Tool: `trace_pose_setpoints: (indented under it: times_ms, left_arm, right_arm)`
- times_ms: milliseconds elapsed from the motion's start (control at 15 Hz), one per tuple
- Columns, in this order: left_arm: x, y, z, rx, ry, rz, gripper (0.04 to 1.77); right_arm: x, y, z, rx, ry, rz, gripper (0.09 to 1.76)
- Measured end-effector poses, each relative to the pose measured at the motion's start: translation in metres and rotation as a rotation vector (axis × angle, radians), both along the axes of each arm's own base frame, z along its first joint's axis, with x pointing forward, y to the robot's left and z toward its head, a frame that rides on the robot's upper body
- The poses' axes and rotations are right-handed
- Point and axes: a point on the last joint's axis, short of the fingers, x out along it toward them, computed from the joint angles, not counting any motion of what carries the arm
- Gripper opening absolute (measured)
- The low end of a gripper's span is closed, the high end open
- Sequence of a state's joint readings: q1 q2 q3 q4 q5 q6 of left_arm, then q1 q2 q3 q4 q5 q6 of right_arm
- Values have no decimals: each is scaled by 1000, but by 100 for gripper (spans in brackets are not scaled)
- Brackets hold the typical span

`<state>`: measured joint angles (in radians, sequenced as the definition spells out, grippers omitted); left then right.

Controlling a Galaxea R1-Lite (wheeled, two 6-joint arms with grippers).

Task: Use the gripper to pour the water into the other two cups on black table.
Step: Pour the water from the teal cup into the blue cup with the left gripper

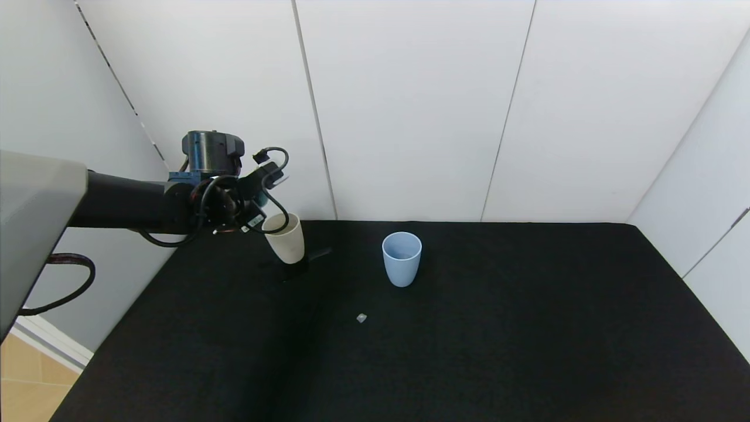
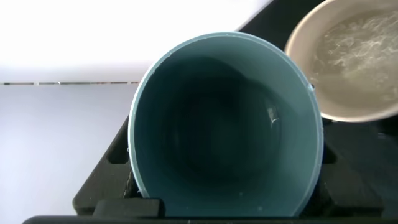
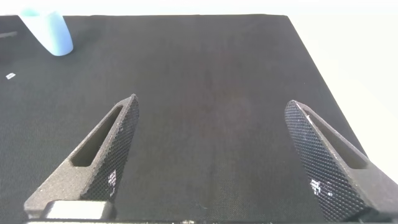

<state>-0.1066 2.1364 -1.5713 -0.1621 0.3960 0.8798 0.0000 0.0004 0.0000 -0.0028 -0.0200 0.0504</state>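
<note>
At left of the head view, the left gripper, jaws clamped on the teal cup, tips it over the beige cup; water churns inside. This looks like the first pour. Next: the blue cup, mid-table. The right gripper idles, jaws apart.

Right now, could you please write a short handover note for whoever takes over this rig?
Left gripper: raised at the black felt table's far left, shut on the wide teal-green plastic cup, tipped with its rim over the beige-cream tapered tumbler.
Right gripper: open, holding nothing, parked high over bare tabletop.
Light blue tapered tumbler: upright mid-table, apart from the beige one.
Done: water is visible, rippling, inside the beige tumbler.
Left: finish this pour, then pour into the blue tumbler; whether it holds any water yet cannot be told.
</note>
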Motion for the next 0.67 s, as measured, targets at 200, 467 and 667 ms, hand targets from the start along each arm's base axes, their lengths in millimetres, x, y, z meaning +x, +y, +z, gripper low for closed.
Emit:
trace_pose_setpoints:
  times_ms: [200,467,667]
  left_arm:
    - [-15,-23,8,-12,-9,-55,120]
    - [-33,-76,20,-85,-50,-152,120]
    - [-46,-110,24,-136,-67,-215,120]
  right_arm:
    - [0,0,0,0,0,0,171]
    - [0,0,0,0,0,0,171]
    - [0,0,0,0,0,0,171]
